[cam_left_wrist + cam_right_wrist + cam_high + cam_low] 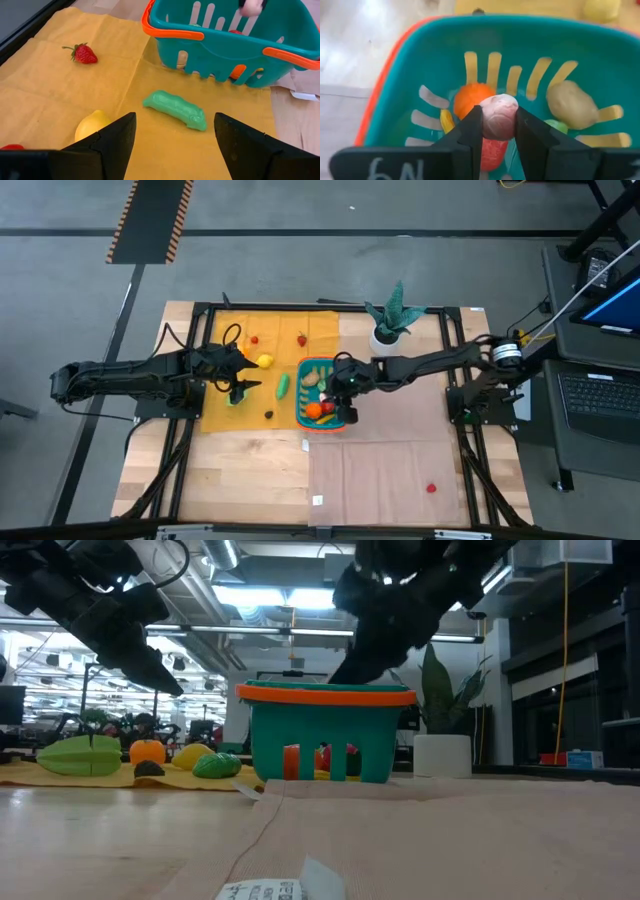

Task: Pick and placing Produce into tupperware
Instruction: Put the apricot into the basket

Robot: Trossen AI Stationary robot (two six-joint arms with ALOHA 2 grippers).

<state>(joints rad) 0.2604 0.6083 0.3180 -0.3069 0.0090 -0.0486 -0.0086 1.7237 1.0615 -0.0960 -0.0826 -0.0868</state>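
The right gripper (pixel 499 131) holds a pink fruit (pixel 499 116) over the part-filled basket (pixel 395 90); the left gripper (pixel 175 137) hovers partly open, several pieces left on the yellow cloth (pixel 55 85).

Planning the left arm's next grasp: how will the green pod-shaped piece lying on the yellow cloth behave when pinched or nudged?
The green pod looks like moulded plastic, so probably stiff and light. Its long, lumpy shape lies flat on the yellow cloth, so it should slide or pivot rather than roll far. Its glossy surface may slip unless the open left gripper pinches across its narrow width.

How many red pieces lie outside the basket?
3: a strawberry and a smaller red piece on the yellow cloth, another red piece alone on the pale mat. More may be hidden.
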